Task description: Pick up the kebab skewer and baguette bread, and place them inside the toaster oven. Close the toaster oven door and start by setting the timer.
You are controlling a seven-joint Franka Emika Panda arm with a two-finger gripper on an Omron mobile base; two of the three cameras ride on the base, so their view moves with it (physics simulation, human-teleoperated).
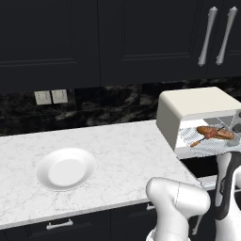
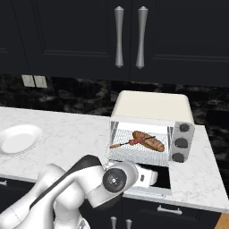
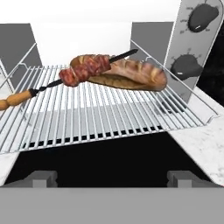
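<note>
The cream toaster oven (image 2: 152, 105) stands open on the counter, and its wire rack (image 3: 105, 113) is slid forward. On the rack the golden baguette bread (image 3: 140, 72) lies crosswise. The kebab skewer (image 3: 85, 70) leans over it, with its orange end toward the left. Both also show in the base views: the skewer (image 2: 134, 142) and the baguette (image 2: 152, 143). The toaster oven door (image 3: 109, 157) hangs folded down, a dark panel just below the rack. My gripper (image 3: 111, 178) faces the oven mouth from low in front, open, with nothing between its fingers.
Grey knobs (image 3: 186, 65) run down the oven's right panel. A white plate (image 1: 66, 168) rests on the marble counter (image 1: 122, 150) to the left. Dark upper cabinets with bar handles (image 2: 118, 36) hang overhead. My arm (image 2: 80, 188) fills the space in front of the counter edge.
</note>
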